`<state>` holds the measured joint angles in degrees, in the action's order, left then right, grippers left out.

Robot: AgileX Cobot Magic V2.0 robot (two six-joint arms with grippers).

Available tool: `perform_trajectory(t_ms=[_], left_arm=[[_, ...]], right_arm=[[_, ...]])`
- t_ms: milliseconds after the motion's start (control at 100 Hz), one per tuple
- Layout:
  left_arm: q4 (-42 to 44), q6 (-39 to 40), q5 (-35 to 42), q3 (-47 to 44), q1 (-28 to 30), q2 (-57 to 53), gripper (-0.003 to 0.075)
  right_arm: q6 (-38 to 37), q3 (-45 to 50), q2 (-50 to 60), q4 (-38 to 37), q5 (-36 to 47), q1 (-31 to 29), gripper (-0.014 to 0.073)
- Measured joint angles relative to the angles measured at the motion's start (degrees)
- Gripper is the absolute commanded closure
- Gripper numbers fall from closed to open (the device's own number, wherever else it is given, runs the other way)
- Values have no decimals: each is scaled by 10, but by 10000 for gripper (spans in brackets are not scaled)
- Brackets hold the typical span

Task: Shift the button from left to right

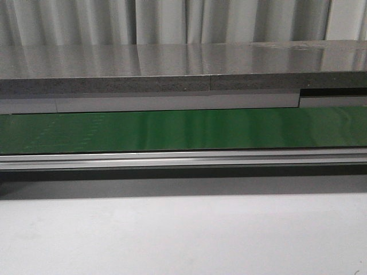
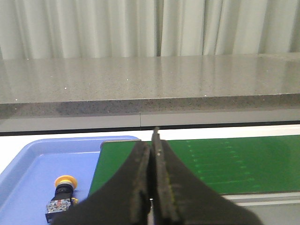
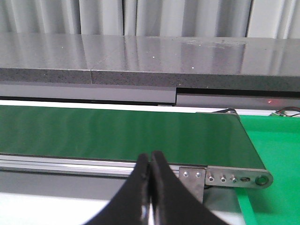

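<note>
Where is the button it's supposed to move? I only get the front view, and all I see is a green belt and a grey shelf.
Observer: The button lies in a blue tray, seen only by the left wrist camera.
Operator: Is the tray near the belt?
Observer: Yes, it sits right at one end of the green belt.
Operator: Is the robot holding anything?
Observer: No. The left gripper has its fingers pressed together, with nothing between them.
Operator: And the other one?
Observer: The right gripper is shut and empty too, facing the belt's other end, with a bright green surface beside it.
</note>
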<state>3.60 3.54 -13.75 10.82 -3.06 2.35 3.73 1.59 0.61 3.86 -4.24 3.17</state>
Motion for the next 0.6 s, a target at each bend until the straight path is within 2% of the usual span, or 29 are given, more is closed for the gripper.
perform_trajectory(t_ms=[340,600], left_arm=[[-6,0,-225,236,0,210,740],[-20,0,-335,354,0,340,740]], right_arm=[[0,0,0,0,0,0,662],[0,0,0,0,0,0,662]])
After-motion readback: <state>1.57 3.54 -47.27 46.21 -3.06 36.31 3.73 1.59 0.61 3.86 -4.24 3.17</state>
